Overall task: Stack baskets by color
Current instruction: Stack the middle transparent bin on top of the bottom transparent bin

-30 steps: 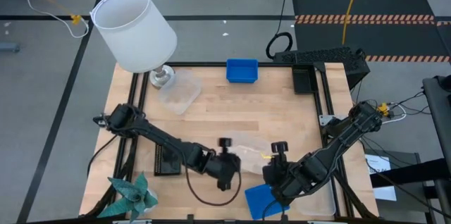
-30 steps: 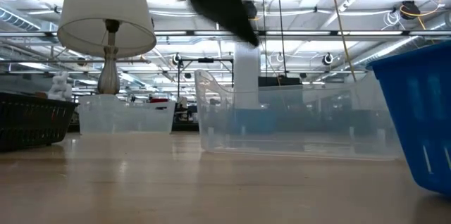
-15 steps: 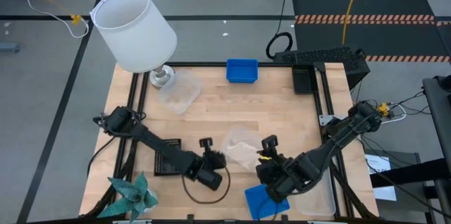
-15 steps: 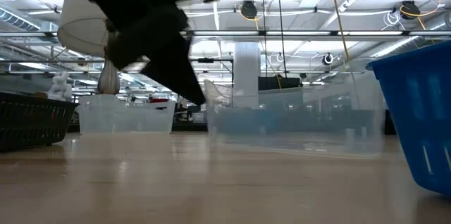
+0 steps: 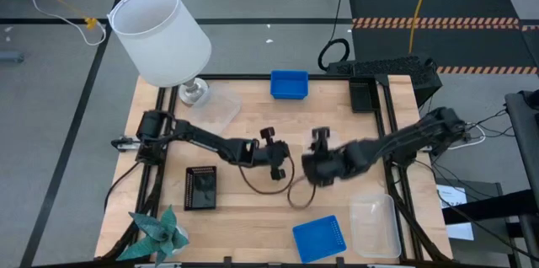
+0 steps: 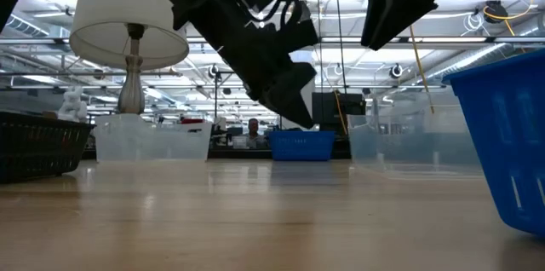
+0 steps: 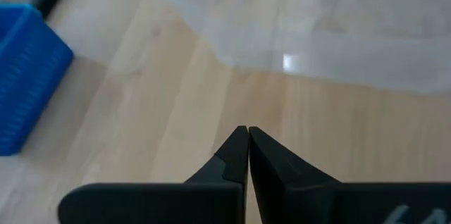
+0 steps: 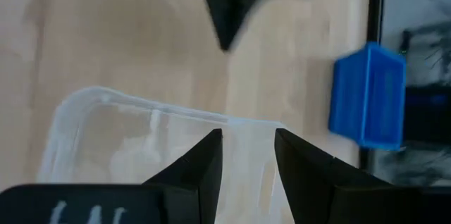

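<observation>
Sorting looks barely begun: we see no colour gathered into one stack yet.
Our left gripper (image 7: 248, 139) is pinched shut and empty over mid-table. The right gripper (image 8: 246, 136) beside it is part open and empty above a clear see-through plastic basket (image 8: 127, 146). From above, the two bright blue plastic baskets (image 5: 289, 84) lie well apart, as do the black slotted baskets (image 5: 200, 188). No view shows a grip.

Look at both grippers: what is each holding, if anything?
The right gripper holds nothing, its fingers apart above the clear basket. The left gripper is shut on nothing.
</observation>
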You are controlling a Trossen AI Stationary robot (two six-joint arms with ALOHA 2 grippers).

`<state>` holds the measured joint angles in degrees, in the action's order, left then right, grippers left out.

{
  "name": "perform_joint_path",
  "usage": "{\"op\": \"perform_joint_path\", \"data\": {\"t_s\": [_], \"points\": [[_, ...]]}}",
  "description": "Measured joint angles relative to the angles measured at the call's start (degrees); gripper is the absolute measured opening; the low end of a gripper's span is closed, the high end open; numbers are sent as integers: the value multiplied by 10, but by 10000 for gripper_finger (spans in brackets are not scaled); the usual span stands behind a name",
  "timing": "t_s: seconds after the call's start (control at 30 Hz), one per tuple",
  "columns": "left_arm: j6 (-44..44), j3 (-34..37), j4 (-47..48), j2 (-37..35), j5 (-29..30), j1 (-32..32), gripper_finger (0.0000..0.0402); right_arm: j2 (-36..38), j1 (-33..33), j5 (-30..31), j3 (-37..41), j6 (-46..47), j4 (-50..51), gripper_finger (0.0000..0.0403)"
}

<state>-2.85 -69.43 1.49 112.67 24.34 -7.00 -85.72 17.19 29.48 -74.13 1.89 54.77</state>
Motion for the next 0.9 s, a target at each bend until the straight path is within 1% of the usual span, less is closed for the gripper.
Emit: {"op": "perform_joint_path", "data": {"t_s": [0.07,0.2,0.23,0.3,0.33,0.4,0.5,0.67,0.9], "points": [[9,0,2,-4,-12,-1,17,31,-46,-32,21,-7,-19,123],[19,0,-2,-4,-16,-7,17,69,-159,-136,64,-24,-47,137],[21,0,-9,-4,-17,-8,17,71,-185,-160,74,-29,-47,143],[21,-1,-20,-4,-21,-8,17,70,-231,-188,90,-38,-47,155],[20,-1,-23,-4,-25,-8,17,70,-249,-194,99,-44,-48,162],[17,0,-28,-4,-33,-8,17,67,-276,-232,116,-63,-58,174],[24,0,-50,-4,-34,-7,17,63,-298,-257,138,-82,-74,188],[29,0,-66,-4,-35,-5,17,64,-304,-253,156,-93,-89,193],[43,-1,-83,-4,-44,-5,17,64,-314,-250,205,-115,-132,165]]}}
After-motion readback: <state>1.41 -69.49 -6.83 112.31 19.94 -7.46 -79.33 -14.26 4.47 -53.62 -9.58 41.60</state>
